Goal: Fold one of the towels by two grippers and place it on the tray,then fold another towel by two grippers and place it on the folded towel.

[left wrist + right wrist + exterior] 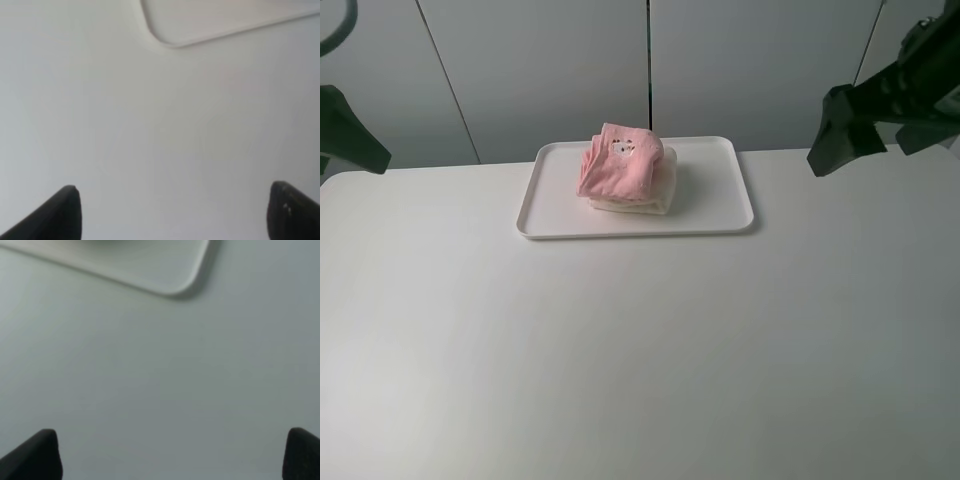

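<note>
A folded pink towel with a small face print lies on top of a folded white towel on the white tray at the back middle of the table. My left gripper is open and empty, raised at the far left, well away from the tray; a tray corner shows in the left wrist view. My right gripper is open and empty, raised at the far right; a tray corner shows in the right wrist view.
The white table stretches in front of the tray. White cabinet panels stand behind the table. The left arm and right arm hang over the table's back corners.
</note>
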You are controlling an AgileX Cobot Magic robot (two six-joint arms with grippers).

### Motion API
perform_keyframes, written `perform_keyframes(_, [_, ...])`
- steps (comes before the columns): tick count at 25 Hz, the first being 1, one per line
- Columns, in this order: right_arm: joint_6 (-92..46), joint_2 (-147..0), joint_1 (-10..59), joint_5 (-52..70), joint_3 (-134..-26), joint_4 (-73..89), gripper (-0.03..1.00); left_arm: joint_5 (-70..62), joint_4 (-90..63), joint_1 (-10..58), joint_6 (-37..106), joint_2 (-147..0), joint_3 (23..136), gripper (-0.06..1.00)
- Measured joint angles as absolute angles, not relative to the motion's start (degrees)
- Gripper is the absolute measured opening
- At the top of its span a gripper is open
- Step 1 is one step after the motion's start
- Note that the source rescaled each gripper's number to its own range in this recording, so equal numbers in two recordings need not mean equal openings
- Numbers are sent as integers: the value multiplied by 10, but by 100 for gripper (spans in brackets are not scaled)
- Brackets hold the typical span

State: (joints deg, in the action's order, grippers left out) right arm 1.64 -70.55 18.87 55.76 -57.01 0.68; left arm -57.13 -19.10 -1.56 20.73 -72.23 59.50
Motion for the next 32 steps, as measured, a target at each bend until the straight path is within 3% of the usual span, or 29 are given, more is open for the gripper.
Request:
perform_keyframes(6, [33, -518, 189, 564, -416, 7, 99, -566, -187, -16, 187, -591, 493, 96])
perform_keyframes(11, [41, -363, 189, 597, -350, 0, 100, -579, -172, -16, 169, -471, 411, 96])
perform_keyframes(19, [43, -184, 189, 644, -334, -37, 100, -618, -139, -16, 143, -292, 326, 96])
perform_keyframes(32, [40, -57, 189, 658, -307, -48, 100, -655, -119, -16, 119, -46, 315, 96])
